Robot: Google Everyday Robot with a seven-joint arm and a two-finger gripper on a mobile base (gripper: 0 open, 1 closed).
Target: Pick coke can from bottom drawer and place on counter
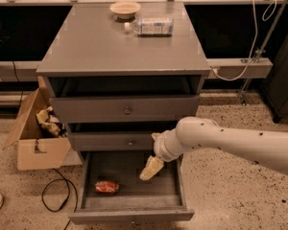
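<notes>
The coke can (107, 187) lies on its side in the left part of the open bottom drawer (132, 215). My gripper (150, 169) hangs over the drawer's right half, to the right of the can and apart from it, pointing down and left. It holds nothing that I can see. The counter (110, 44) is the grey cabinet top above, far from the gripper.
A pale bowl (125, 8) and a clear plastic bottle (151, 26) lying on its side sit at the back of the counter. A cardboard box (36, 133) with trash stands left of the cabinet. A black cable (55, 195) loops on the floor at lower left.
</notes>
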